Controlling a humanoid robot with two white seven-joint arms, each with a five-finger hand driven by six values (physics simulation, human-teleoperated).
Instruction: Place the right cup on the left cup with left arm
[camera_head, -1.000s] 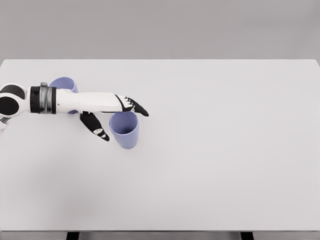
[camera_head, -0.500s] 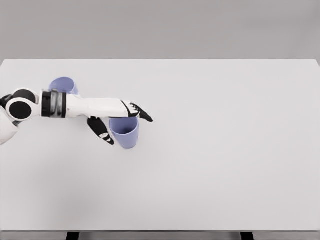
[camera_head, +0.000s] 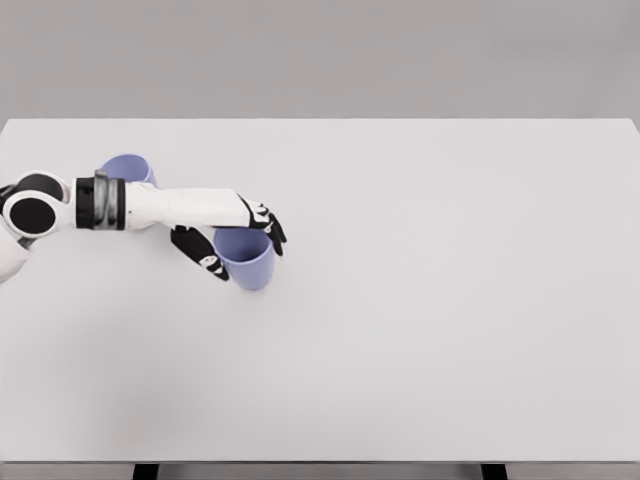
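Left robot hand (camera_head: 240, 243) has gone from flat and splayed over the right cup (camera_head: 247, 259) a second ago to wrapped around it: fingers (camera_head: 272, 229) curled over the far side of the rim, thumb (camera_head: 200, 255) on the near-left wall, so it looks clamped on the cup. Cup still sits upright on the desk (camera_head: 430, 300), not lifted as far as I can tell, and has slid slightly toward the left cup (camera_head: 128, 168). Left cup is well to the left of the right cup and further back, partly hidden behind the forearm. Reads as grasp just made; lift and carry across to the left cup not yet done. Right arm isn't visible.
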